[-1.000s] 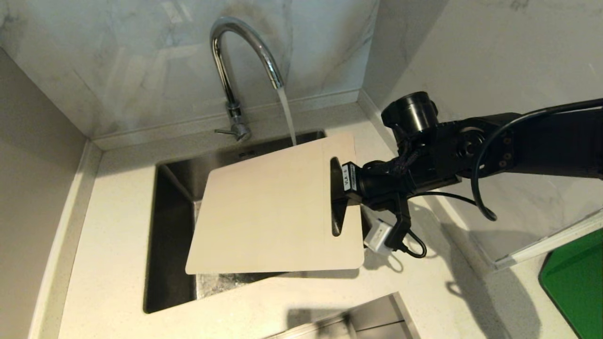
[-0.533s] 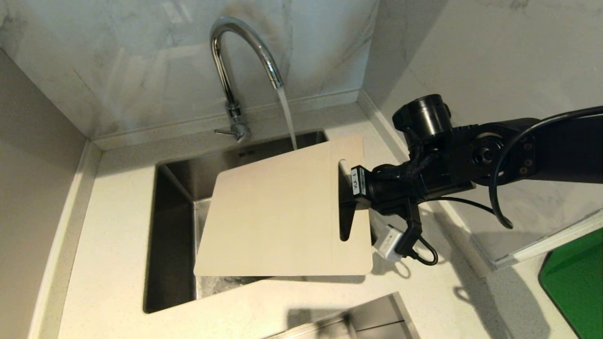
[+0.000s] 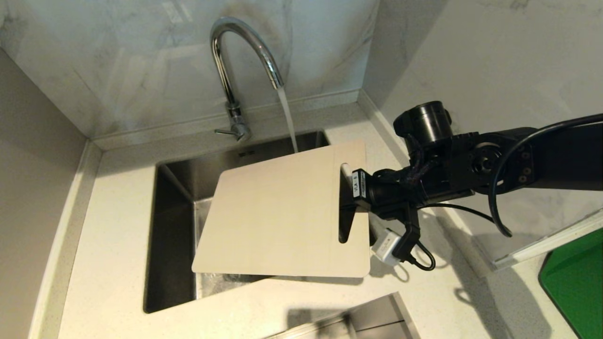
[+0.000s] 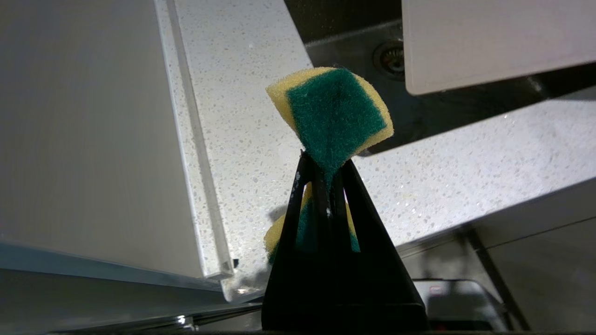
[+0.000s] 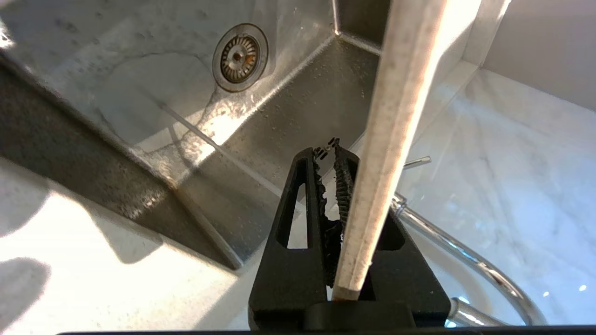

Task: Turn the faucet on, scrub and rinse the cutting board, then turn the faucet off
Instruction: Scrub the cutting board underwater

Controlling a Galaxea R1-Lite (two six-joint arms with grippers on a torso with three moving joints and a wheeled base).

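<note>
The left gripper (image 4: 326, 186), off the sink's (image 3: 169, 226) front-left corner, pinches a sponge (image 4: 333, 114); the faucet (image 3: 235, 56) runs behind the cutting board (image 3: 282, 216), which the right gripper (image 3: 346, 197) clamps by its handle edge over the sink; that thin wet grip could slip under scrubbing pressure

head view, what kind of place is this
Most likely a kitchen sink corner: a chrome faucet runs water into a steel sink set in a speckled countertop with marble-look walls.
</note>
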